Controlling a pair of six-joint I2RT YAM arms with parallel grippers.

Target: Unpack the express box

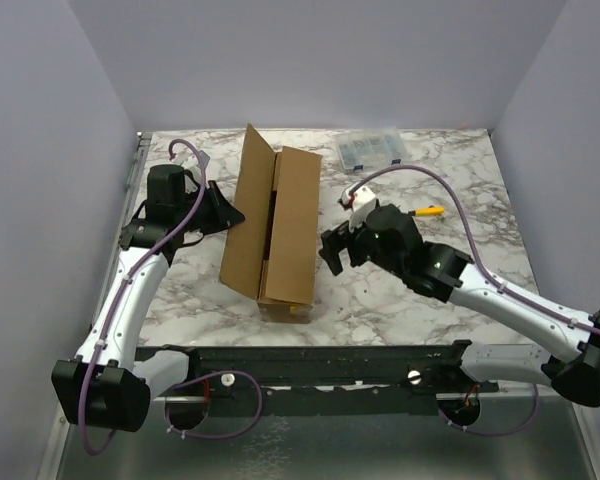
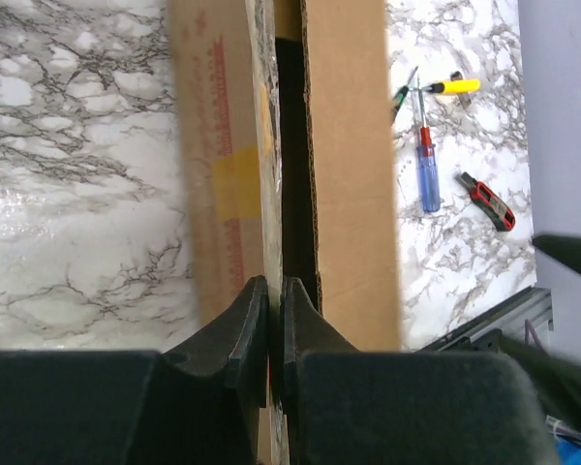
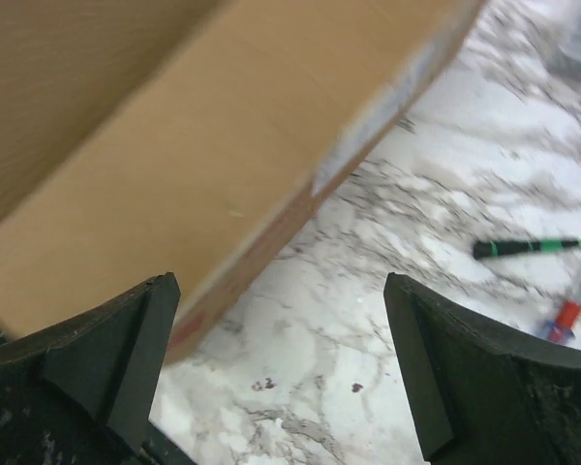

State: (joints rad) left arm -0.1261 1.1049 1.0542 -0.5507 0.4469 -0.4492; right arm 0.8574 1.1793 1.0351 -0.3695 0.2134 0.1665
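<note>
Two flaps of the box (image 1: pixel 298 215) stand open. It lies in the middle of the desk (image 1: pixel 380 300), its length running from the far edge toward the near edge. On its left, the left end effector (image 2: pixel 274 291) is pinched on the thin edge of the left flap. The right end effector (image 3: pixel 279 286) is spread wide and holds nothing, just beside the box's right wall. Right of the box lie screwdrivers (image 2: pixel 428 170) and a cutter (image 2: pixel 486 201). A clear case (image 1: pixel 372 147) sits near the far edge.
</note>
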